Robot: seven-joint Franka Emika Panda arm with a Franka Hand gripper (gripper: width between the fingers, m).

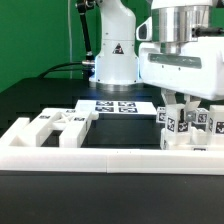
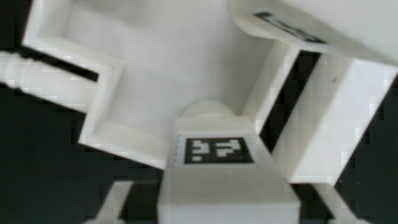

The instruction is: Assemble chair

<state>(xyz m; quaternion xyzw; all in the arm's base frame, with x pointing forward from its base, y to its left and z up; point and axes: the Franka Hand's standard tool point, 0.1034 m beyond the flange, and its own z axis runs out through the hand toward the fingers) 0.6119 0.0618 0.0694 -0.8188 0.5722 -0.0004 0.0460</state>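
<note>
We see the gripper (image 1: 186,115) clenched on a tagged chair block (image 2: 217,150) among upright pieces (image 1: 207,122) by the barrier wall (image 1: 100,152) at the exterior view's right, while notched parts (image 1: 55,125) lie loose at its left, so assembly looks far from finished.

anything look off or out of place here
Nothing stands out. The gripper is shut on a tagged chair piece beside the barrier wall; the other loose pieces lie at the exterior view's left, none visibly broken.

White chair pieces (image 1: 52,128) carry black-and-white tags (image 2: 217,150) on a black table (image 1: 40,195).
</note>
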